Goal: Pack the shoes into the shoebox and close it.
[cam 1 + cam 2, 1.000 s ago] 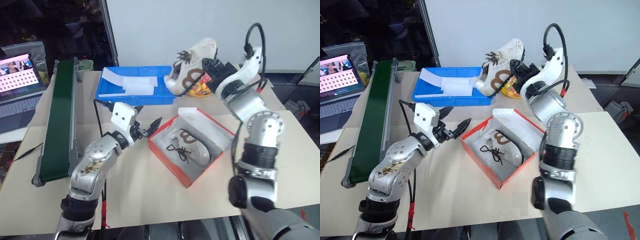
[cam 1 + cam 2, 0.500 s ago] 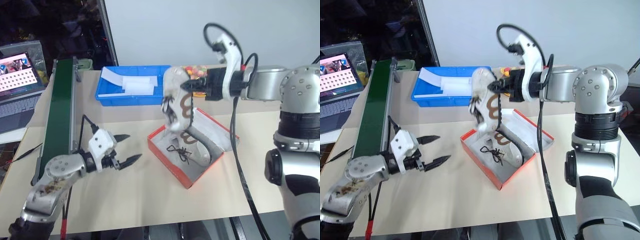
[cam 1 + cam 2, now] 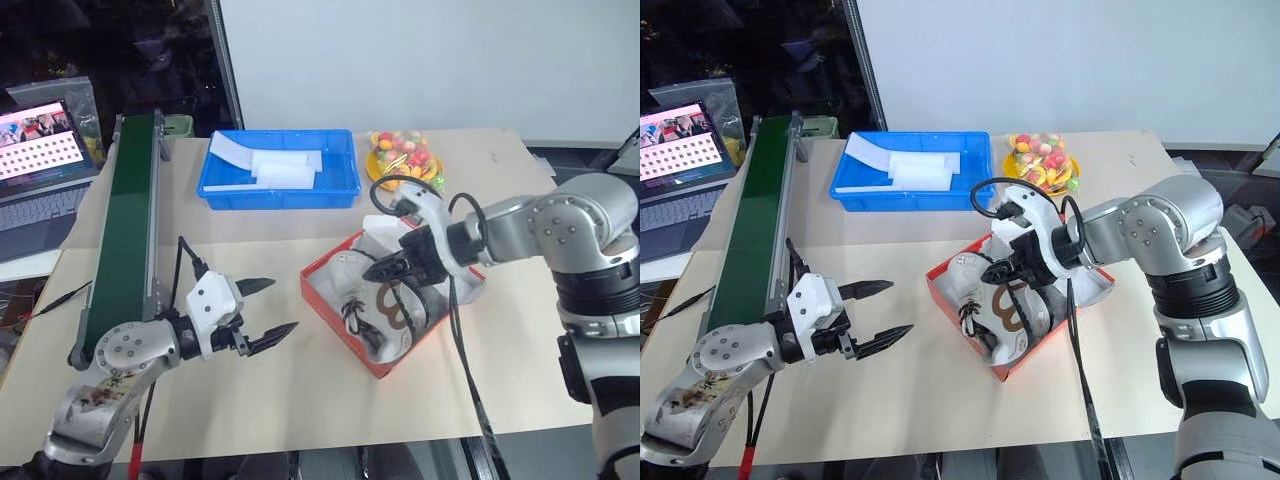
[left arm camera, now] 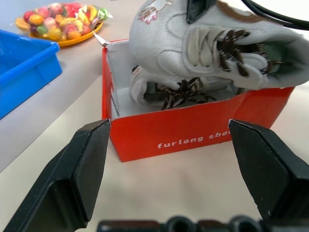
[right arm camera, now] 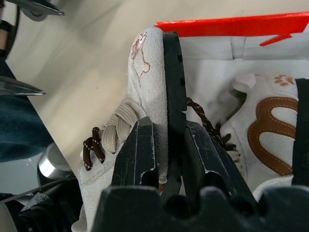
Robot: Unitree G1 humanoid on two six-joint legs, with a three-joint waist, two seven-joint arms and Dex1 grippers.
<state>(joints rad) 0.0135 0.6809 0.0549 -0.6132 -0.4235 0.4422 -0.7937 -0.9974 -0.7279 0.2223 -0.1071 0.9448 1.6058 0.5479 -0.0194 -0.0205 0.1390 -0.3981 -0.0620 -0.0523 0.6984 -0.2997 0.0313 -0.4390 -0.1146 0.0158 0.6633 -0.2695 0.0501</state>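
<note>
Shoebox: red-orange cardboard shoebox [image 3: 345,322], mid-tabletop, one cream sneaker [image 4: 159,89] inside.
Right gripper [image 5: 166,140]: I pinch second cream sneaker [image 5: 145,87] over it.
Left gripper [image 3: 265,310]: mine, spread, empty.

Both arms are silver-grey metal with rounded joint housings and black bands between segments. Each gripper, the left gripper [image 3: 262,312] and the right gripper [image 3: 377,268], carries two tapered black fingers on a white block. Black cables loop along the forearms.
</note>
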